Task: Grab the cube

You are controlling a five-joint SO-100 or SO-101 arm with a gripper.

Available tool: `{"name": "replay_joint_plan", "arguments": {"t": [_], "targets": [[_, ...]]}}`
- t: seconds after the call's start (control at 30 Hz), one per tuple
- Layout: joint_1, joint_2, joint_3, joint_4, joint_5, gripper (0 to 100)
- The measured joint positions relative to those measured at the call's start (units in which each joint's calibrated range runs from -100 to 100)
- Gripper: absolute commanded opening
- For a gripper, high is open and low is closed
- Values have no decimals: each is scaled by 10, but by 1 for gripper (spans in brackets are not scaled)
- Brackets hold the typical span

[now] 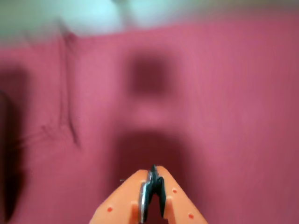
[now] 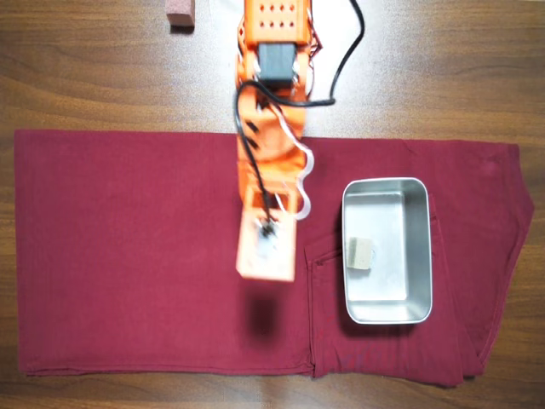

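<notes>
Small pale beige-grey cube [image 2: 360, 253], rough and matte, stone-like: lying inside the rectangular shiny metal tray [image 2: 416, 247], left of the tray's middle in the overhead view, touching the tray floor, against or almost against the left wall. Much smaller than the tray; faces plain, edges slightly soft.

Orange two-finger gripper [image 1: 153, 173]: jaws drawn together in the wrist view, tips meeting or nearly so, nothing between them. Wrist picture badly blurred, so a thin gap possibly missed.

Orange arm [image 2: 269, 213] stretched over the dark red cloth [image 2: 128, 256], its end just left of the tray in the overhead view, not above the cube. Wrist view mostly red cloth, with a pale strip along the top and a dark shape at the left edge; no cube, no tray.

Step judged: approach, grasp not yet begun. Next move likely calls for swinging rightward in the overhead view, over the tray rim, spreading the jaws wider than the cube, then descending inside without striking the wall.

Reddish-brown block [image 2: 180, 12] at the top edge on the brown wooden table [image 2: 443, 77], well apart; not the target.
</notes>
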Motion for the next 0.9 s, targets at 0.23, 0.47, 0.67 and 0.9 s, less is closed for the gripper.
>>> {"name": "replay_joint_plan", "arguments": {"t": [0.23,0.47,0.67,0.9], "targets": [[-23,-181,138,252,-14,0],[-31,-237,145,408,-42,0],[-31,-238,145,407,-46,1],[-31,-238,145,407,-46,1]]}}
